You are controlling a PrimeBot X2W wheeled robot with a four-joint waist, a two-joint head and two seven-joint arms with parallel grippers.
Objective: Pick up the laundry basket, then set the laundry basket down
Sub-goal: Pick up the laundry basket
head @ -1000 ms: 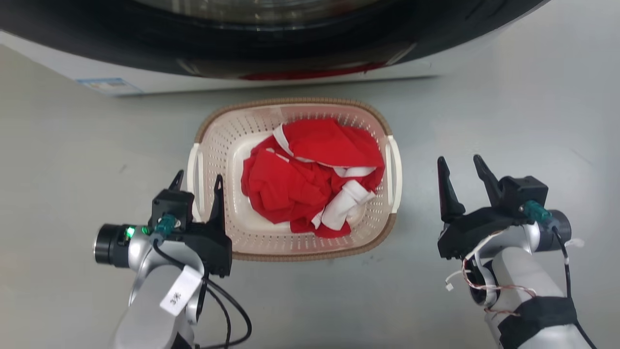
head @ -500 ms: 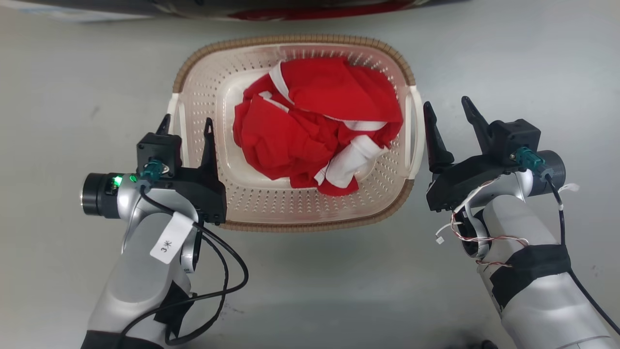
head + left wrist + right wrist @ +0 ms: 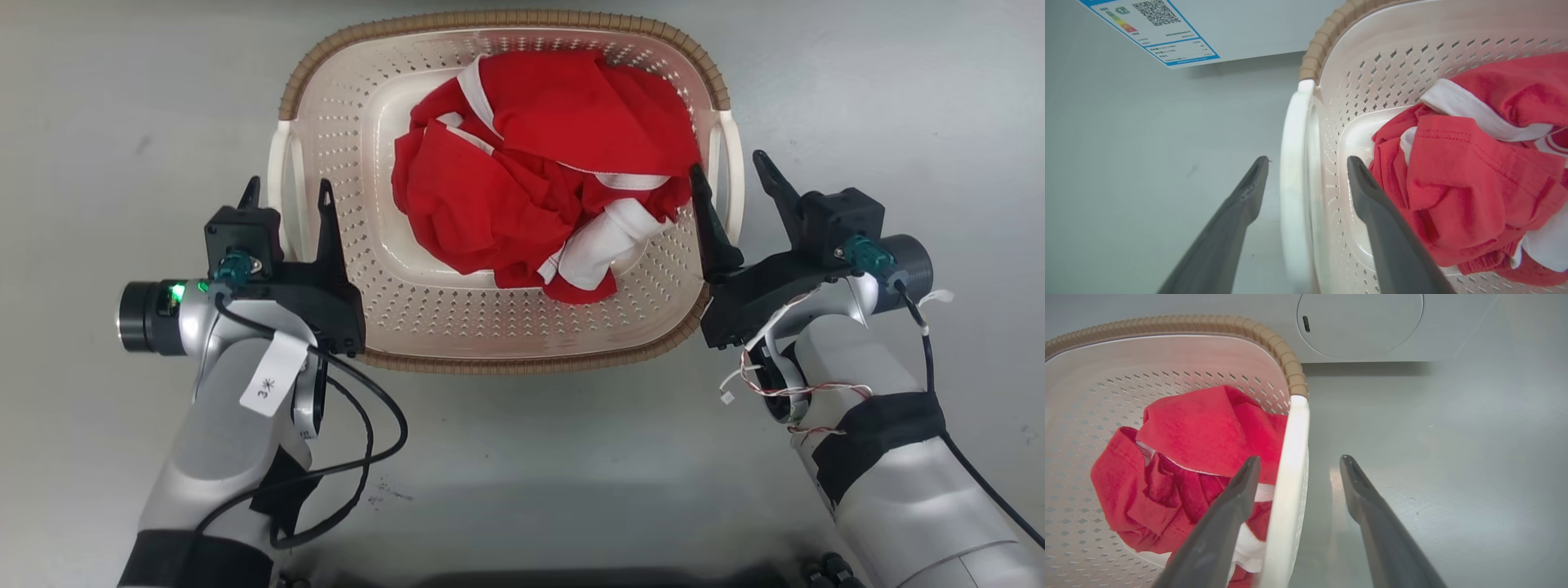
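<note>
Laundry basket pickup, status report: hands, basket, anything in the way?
Left hand open, straddling left handle. Right hand open, straddling right handle. Laundry basket on floor. Red clothes inside, crowding right hand.

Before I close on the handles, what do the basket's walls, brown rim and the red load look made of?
The laundry basket walls: smooth, faintly glossy cream plastic, moulded with rows of small holes. Its brown rim: woven look, but evenly ribbed, so probably matte moulded plastic. The red load: soft matte knit cloth, creased, with stitched hems and white trim.
</note>
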